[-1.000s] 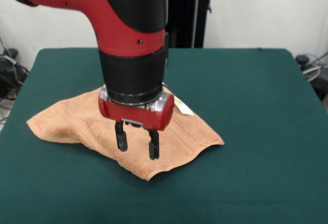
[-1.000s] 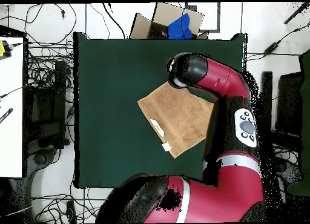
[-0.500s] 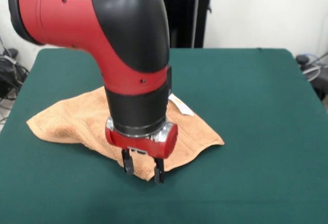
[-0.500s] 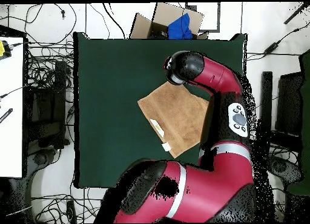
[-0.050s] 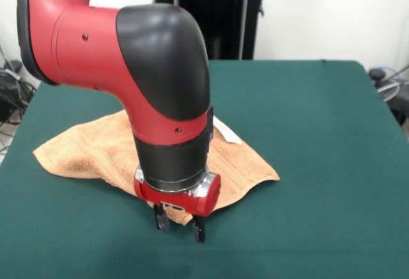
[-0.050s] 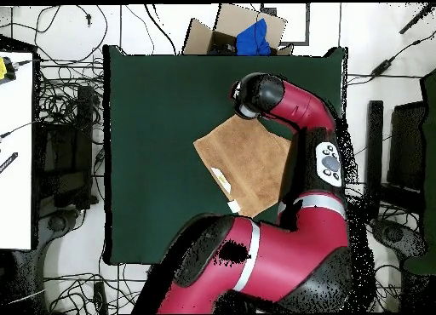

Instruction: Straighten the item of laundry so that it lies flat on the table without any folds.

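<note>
A white wall [image 5: 332, 11] behind; tangled cables [image 6: 64, 99] and a cardboard box [image 6: 223, 31] on the pale floor [image 6: 153, 22].

Cardboard box [image 6: 223, 32] with blue cloth [image 6: 253, 39] inside, tangled cables [image 6: 64, 103] on the floor (white desk [image 6: 15, 150] alongside)

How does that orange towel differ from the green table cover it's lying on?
The towel is orange-tan and small; the table cover is dark green and far wider. The towel looks rumpled, with a raised, wavy near edge, while the table cover lies smooth and flat. The towel sits skewed, its corners pointing along the table, whereas the table is square to the overhead view. The towel also carries a white tag; the table cover shows none. Both are cloth rectangles.
</note>
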Tool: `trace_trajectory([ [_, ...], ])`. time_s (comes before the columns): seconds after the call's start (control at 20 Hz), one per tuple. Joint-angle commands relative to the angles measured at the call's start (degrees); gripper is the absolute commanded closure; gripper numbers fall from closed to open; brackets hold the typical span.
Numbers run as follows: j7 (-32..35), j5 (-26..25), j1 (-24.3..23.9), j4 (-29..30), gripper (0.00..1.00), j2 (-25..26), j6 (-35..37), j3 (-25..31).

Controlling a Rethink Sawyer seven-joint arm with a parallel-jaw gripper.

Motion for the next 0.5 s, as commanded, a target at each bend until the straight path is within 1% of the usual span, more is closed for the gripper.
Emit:
trace_trajectory([
  [0.05,11.08,0.41,0.85,0.70,0.00,1.36,7.43,-2.05],
  [0.15,10.57,0.24,0.69,2.10,0.00,0.56,8.60,-2.14],
  [0.5,11.15,-0.08,0.34,10.17,0.00,-2.87,5.57,-2.35],
])
